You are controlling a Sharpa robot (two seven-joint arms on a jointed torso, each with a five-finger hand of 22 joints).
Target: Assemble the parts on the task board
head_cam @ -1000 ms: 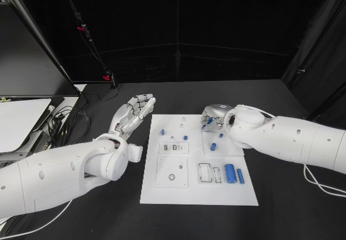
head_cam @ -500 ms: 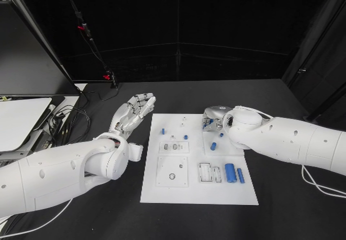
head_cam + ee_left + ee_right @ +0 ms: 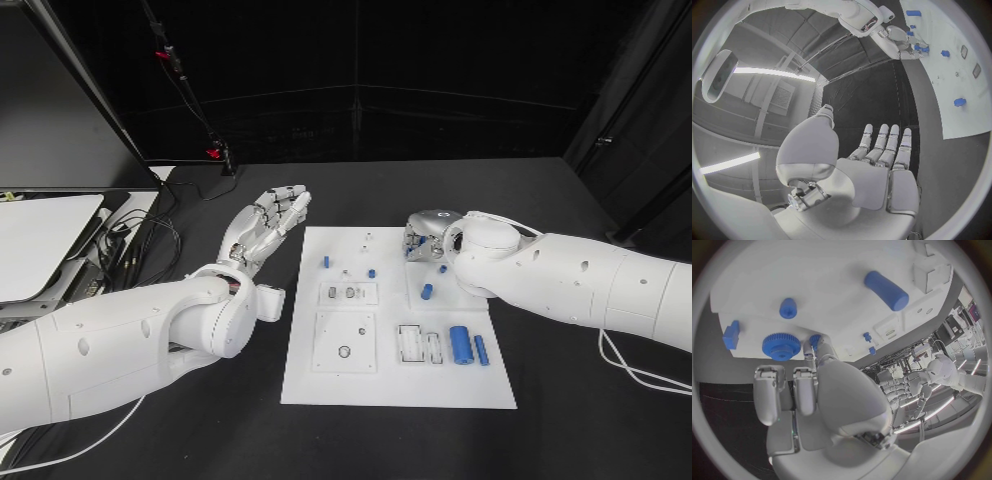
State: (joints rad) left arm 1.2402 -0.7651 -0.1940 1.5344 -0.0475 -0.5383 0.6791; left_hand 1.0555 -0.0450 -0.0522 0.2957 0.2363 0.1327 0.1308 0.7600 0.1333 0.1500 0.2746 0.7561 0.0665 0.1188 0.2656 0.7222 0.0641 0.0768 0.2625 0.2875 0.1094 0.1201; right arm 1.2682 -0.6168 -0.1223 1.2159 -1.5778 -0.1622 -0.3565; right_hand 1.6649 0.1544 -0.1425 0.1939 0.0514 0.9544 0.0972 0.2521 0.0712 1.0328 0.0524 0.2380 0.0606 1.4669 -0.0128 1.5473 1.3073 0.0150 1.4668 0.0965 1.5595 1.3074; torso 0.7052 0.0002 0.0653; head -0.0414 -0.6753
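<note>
Mostly, the blue parts [image 3: 460,345] lie loose on the task board [image 3: 398,385], so assembly looks barely begun. Right hand [image 3: 427,236] works the far-right corner, grip unclear; left hand [image 3: 268,221] hovers left, fingers apart.

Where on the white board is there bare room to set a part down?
The near strip of the white task board, below the large blue cylinder and the slots, is bare. The far right corner is crowded: the right hand hangs over small blue pieces.
</note>
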